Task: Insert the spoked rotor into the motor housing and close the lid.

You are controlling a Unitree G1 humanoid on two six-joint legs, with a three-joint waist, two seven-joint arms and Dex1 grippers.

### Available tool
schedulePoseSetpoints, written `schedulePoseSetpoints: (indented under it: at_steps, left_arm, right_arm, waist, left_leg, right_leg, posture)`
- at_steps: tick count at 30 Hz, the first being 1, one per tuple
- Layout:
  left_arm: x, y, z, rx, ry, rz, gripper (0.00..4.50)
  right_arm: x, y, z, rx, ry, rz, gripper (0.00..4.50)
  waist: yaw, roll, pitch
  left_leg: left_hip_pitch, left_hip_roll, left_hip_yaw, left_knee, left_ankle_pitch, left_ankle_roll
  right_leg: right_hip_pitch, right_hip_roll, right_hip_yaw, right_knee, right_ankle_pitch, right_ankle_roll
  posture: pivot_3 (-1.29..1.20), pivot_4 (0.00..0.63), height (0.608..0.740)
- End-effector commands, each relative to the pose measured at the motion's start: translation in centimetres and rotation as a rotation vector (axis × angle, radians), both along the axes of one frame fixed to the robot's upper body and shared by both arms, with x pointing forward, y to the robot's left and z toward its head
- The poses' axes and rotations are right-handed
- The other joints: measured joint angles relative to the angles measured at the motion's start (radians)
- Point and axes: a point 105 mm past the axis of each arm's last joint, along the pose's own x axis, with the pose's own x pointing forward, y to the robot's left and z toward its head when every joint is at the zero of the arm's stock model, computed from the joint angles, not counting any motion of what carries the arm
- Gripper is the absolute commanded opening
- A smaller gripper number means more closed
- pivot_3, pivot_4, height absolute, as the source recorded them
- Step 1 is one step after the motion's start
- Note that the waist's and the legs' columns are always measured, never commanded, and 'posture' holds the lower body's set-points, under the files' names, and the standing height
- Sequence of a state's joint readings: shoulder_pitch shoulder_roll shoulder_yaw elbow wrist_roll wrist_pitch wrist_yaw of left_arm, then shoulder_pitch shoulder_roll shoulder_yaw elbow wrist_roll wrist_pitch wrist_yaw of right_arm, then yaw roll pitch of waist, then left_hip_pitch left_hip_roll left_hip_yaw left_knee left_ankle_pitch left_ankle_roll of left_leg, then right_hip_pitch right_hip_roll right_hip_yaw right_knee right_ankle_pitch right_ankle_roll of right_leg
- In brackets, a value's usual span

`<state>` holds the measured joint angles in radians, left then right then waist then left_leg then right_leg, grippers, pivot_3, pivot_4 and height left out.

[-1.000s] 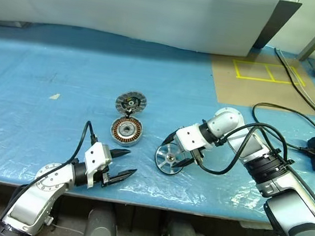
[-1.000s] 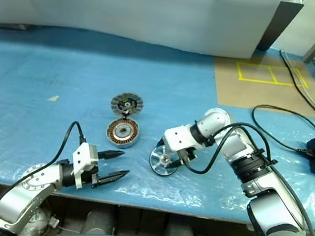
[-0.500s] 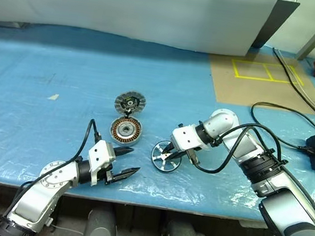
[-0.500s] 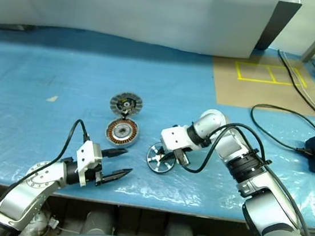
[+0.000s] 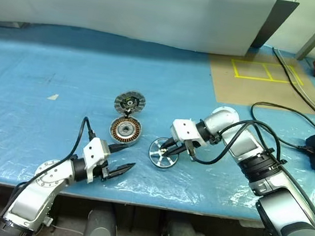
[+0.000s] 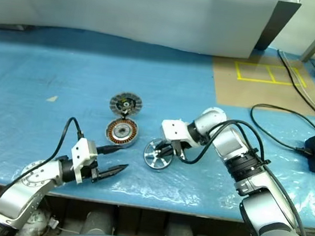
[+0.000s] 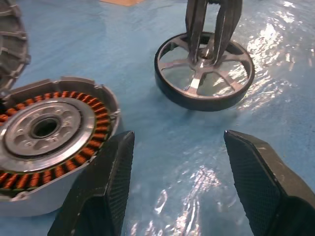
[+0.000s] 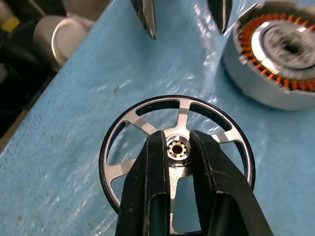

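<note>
With its hub pinched by the right gripper (image 8: 178, 147), the black-rimmed silver-spoked rotor (image 5: 163, 152) should be kept level over the copper-wound housing (image 5: 125, 130), lower centre; the left gripper (image 5: 121, 158) is held wide.

In the right wrist view the right gripper's (image 8: 178, 147) two black fingers (image 8: 156, 177) lie either side of the spoke at about six o'clock of the spoked rotor (image 8: 129, 124), and the lower arc of its black rim is hidden behind them. The motor housing (image 8: 275, 54) is cut off by that picture's edge at about two o'clock. In the left wrist view the lid (image 7: 11, 49) shows as a grey sliver cut off at about ten o'clock, and the housing's near wall lies behind a finger of the left gripper (image 7: 184, 189).
</note>
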<state>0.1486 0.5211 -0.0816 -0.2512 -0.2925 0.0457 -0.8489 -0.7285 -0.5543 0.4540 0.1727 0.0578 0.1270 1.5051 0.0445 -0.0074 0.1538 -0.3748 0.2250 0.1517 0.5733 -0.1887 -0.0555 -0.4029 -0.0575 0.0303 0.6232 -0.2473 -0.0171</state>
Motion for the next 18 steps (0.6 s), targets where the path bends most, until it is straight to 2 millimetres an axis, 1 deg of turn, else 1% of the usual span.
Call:
schedulePoseSetpoints:
  at_steps: [1,4,6,10,11,14,16,18]
  left_arm:
    - [0.4,1.6,1.2,0.004,-0.050,0.046,3.04]
    - [0.4,2.8,1.4,0.022,-0.055,0.072,3.04]
    - [0.6,3.6,1.7,0.029,-0.058,0.095,3.04]
    - [2.0,6.3,2.1,0.086,-0.086,0.186,3.04]
    - [2.3,6.8,2.5,0.090,-0.096,0.196,3.04]
    - [2.5,7.2,3.6,0.094,-0.115,0.194,3.04]
    - [2.6,7.3,3.7,0.102,-0.119,0.193,3.04]
    - [2.8,7.4,3.9,0.100,-0.125,0.204,3.04]
  right_arm:
    - [-0.2,0.5,3.3,0.108,-0.031,0.000,0.26]
    - [-0.6,0.7,4.1,0.136,-0.032,0.006,0.26]
    - [-0.4,1.4,4.5,0.163,-0.041,0.006,0.26]
    - [1.5,4.9,4.6,0.266,-0.073,-0.052,0.26]
    - [1.9,5.9,4.7,0.293,-0.080,-0.065,0.26]
    - [2.7,7.7,5.3,0.368,-0.058,-0.106,0.26]
    - [3.1,8.2,5.4,0.390,-0.029,-0.129,0.26]
    - [2.9,8.5,5.1,0.387,-0.003,-0.120,0.26]
  waist:
    - [0.000,0.000,0.000]
    - [0.000,0.000,0.000]
    - [0.000,0.000,0.000]
    - [-0.009,0.000,0.000]
    - [-0.008,0.000,0.000]
    - [-0.004,0.000,0.000]
    - [0.002,0.000,0.000]
    - [0.008,-0.001,0.000]
  left_leg:
    - [0.000,0.000,0.000,0.000,0.000,0.000]
    - [0.000,0.000,0.000,0.000,0.000,0.000]
    - [0.000,0.000,0.000,-0.001,0.000,0.000]
    - [0.001,0.000,0.000,-0.001,0.000,0.000]
    - [0.001,0.000,0.000,-0.001,0.000,0.000]
    - [0.000,0.000,0.000,0.000,0.000,-0.001]
    - [-0.002,-0.001,0.000,-0.001,0.000,-0.001]
    - [-0.004,-0.001,0.000,-0.001,0.000,-0.001]
  right_leg:
    - [0.000,0.000,0.000,0.000,0.000,0.000]
    - [0.000,0.000,0.000,0.000,0.000,0.000]
    - [0.000,0.000,0.000,0.000,0.000,0.000]
    - [-0.002,0.002,0.000,0.002,0.000,0.000]
    - [-0.003,0.002,0.000,0.002,0.000,0.000]
    - [-0.003,0.002,0.000,0.001,0.000,0.000]
    - [-0.003,0.000,-0.001,-0.001,0.000,0.000]
    - [-0.003,-0.001,-0.001,-0.001,0.000,0.000]
  posture:
    - [0.00,0.150,0.740]
    - [0.00,0.150,0.740]
    - [0.00,0.150,0.740]
    - [0.00,0.150,0.740]
    - [0.00,0.150,0.740]
    - [0.00,0.150,0.740]
    - [0.00,0.150,0.740]
    - [0.00,0.150,0.740]
